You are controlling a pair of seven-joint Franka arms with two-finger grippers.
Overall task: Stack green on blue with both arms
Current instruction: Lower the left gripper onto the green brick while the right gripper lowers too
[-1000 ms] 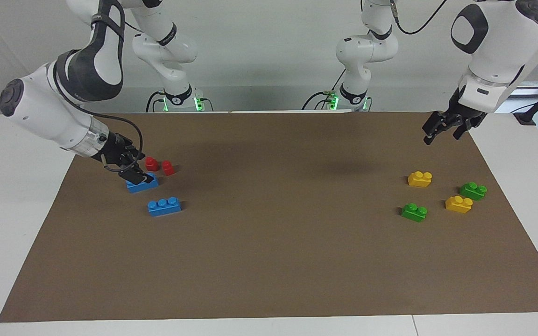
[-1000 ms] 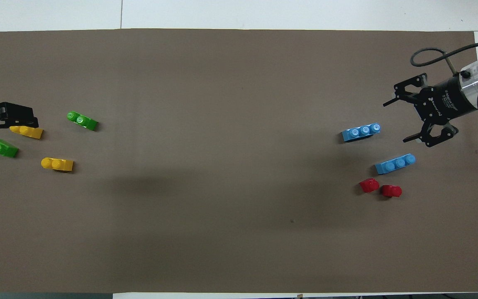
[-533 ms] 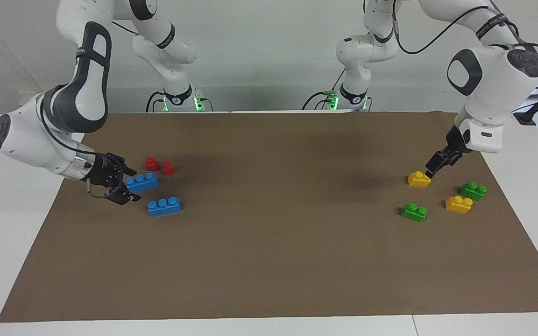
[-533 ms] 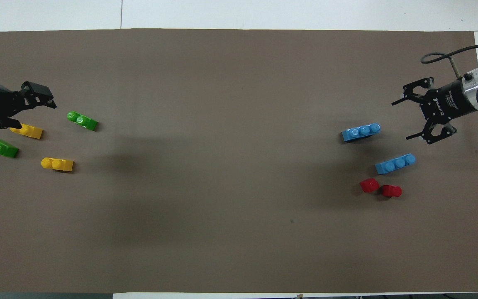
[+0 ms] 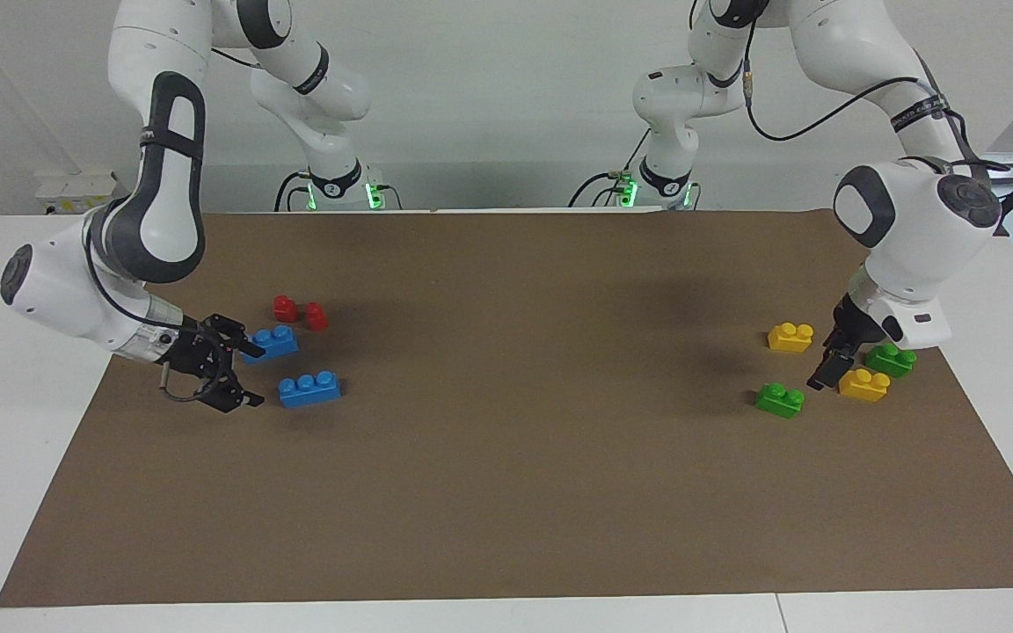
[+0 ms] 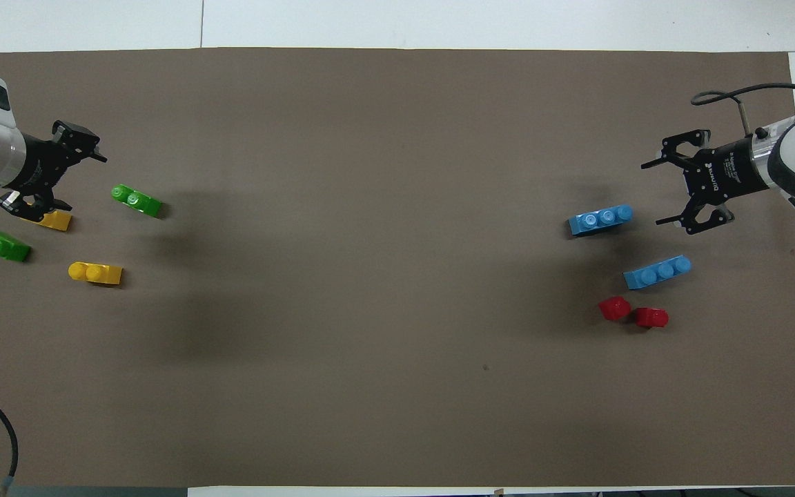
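Note:
Two blue bricks lie toward the right arm's end of the mat: the nearer blue brick (image 5: 273,341) (image 6: 657,271) and the farther blue brick (image 5: 309,388) (image 6: 600,220). My right gripper (image 5: 251,376) (image 6: 653,194) is open and empty, well above the mat near the farther blue brick, not touching it. Two green bricks lie toward the left arm's end: one green brick (image 5: 779,400) (image 6: 136,200) farther out, the other green brick (image 5: 891,359) (image 6: 4,246) nearer. My left gripper (image 5: 823,376) (image 6: 83,181) is open and empty, well above the mat between the farther green brick and a yellow brick.
Two yellow bricks (image 5: 790,337) (image 5: 863,384) lie among the green ones; in the overhead view they are the yellow bricks (image 6: 95,273) (image 6: 49,219). Two small red bricks (image 5: 286,308) (image 5: 317,316) sit just nearer to the robots than the blue bricks. Brown mat (image 5: 524,422) covers the table.
My right gripper has come down toward the farther blue brick. My left gripper has come down from the mat's edge toward the yellow and green bricks.

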